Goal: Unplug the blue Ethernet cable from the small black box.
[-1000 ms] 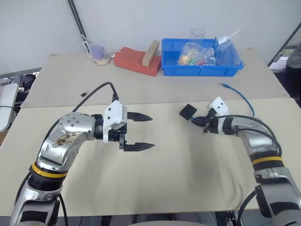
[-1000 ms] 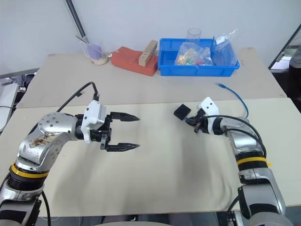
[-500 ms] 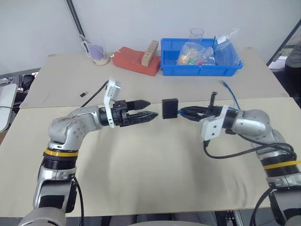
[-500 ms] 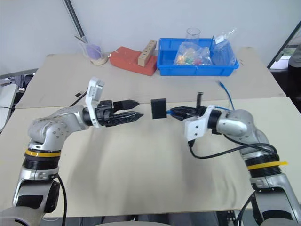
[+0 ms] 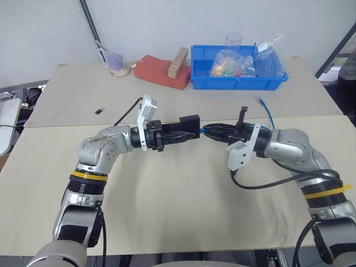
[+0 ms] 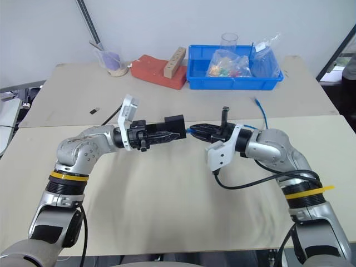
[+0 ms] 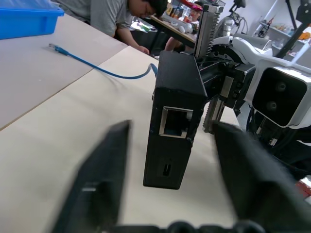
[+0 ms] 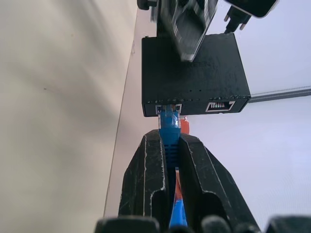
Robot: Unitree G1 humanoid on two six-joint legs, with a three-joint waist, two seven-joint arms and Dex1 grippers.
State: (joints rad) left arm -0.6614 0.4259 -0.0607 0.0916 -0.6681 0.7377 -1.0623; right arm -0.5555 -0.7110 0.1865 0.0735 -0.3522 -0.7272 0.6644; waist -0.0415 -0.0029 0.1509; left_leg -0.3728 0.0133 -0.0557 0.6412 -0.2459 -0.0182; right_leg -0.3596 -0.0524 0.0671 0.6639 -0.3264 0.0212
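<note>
Left pincer closing on the box, right on the plug, held above the counter (image 5: 183, 222)

Our left pincer (image 6: 167, 133) is closing on the small black box (image 5: 190, 127); just beyond it, our right pincer (image 8: 169, 160) is clamped on the blue Ethernet cable (image 8: 169, 127) right behind its plug, seated in the box's port. We judge the box light and rigid, the cord limp, its clip fragile; gripping the plug boot suits best. We can read no writing.

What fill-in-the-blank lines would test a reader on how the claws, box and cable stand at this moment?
1. The right claw is shut on the plug end of the ____ Ethernet cable.
2. That plug sits in a port of the small ____ box.
3. The box is held above the table by the ____ claw.

Missing words: blue; black; right
</note>
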